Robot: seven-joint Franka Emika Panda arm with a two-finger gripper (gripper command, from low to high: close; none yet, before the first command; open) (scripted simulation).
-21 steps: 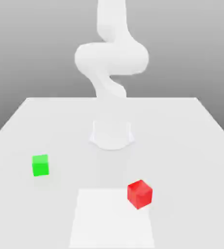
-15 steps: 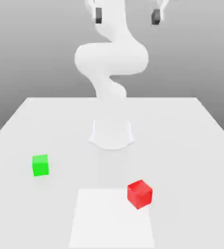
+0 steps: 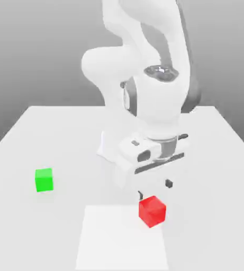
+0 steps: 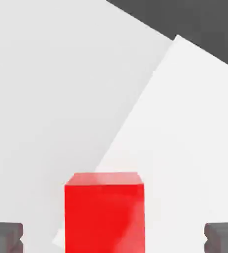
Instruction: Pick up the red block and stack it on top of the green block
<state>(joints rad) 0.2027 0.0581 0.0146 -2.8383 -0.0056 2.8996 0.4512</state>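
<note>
One red block, one green block, wide-open jaws above the red.

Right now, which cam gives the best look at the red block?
Hand view: the red block sits large and close, between the two open fingertips. The exterior view shows it small, on the table below the gripper, partly on the white patch.

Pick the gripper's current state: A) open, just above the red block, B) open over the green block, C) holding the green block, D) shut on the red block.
A: the gripper is open, its fingertips spread either side of the red block, which sits untouched on the table.
</note>
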